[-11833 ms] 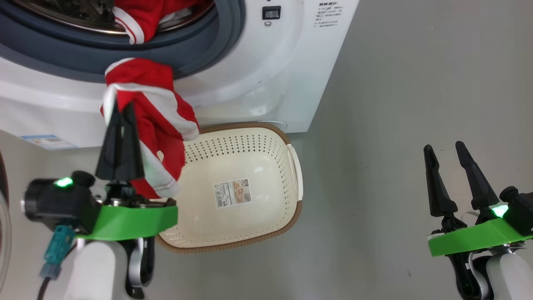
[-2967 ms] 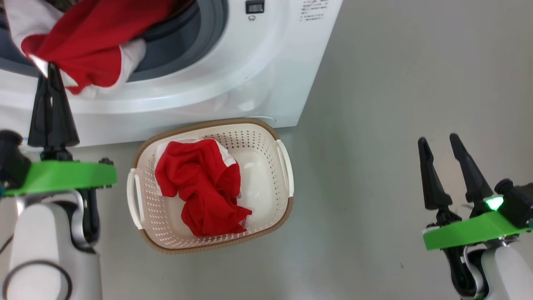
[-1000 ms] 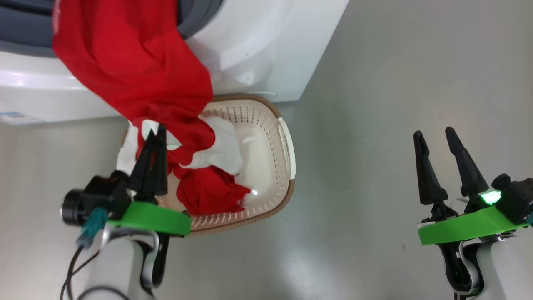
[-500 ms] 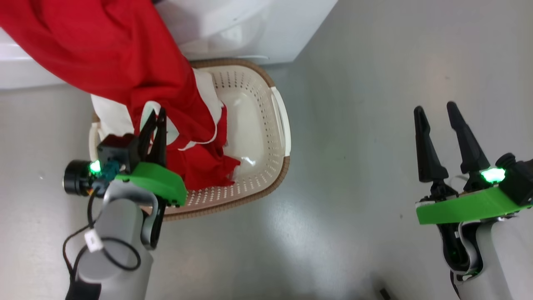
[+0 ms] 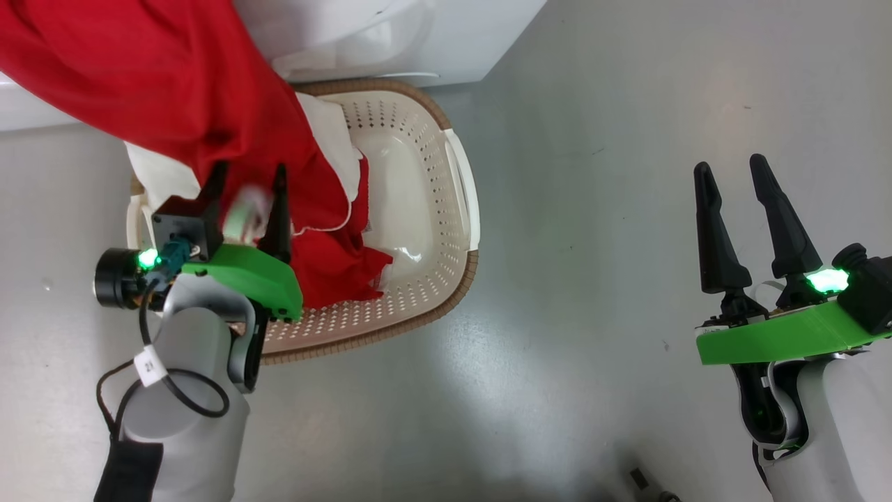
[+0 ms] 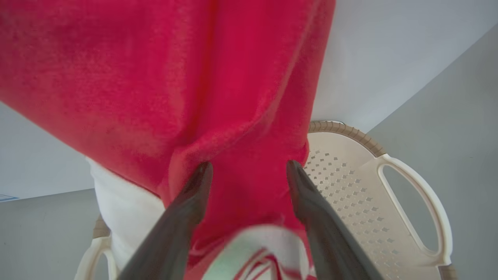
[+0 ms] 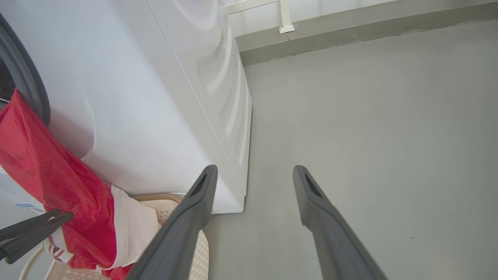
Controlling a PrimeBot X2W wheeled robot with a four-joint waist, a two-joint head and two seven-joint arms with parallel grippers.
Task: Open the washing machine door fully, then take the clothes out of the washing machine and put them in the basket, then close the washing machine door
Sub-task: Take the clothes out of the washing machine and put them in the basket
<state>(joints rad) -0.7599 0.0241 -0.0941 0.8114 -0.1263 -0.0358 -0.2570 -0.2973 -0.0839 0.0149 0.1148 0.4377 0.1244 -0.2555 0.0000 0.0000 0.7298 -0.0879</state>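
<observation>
Grey floor [image 5: 592, 209] runs before the white washer [image 5: 418, 28], and the basket [image 5: 456, 174] stands just on its near side, at the left. Red clothes [image 5: 139, 77] with white panels drape from the washer's mouth down into the basket, over more red cloth lying inside. Over the basket's near left side hangs the left gripper [image 5: 249, 171], jaws wide apart, a blurred white-trimmed fold loose between its fingers. Well to the right, over bare floor, the right gripper [image 5: 729, 164] hovers, jaws wide and empty.
</observation>
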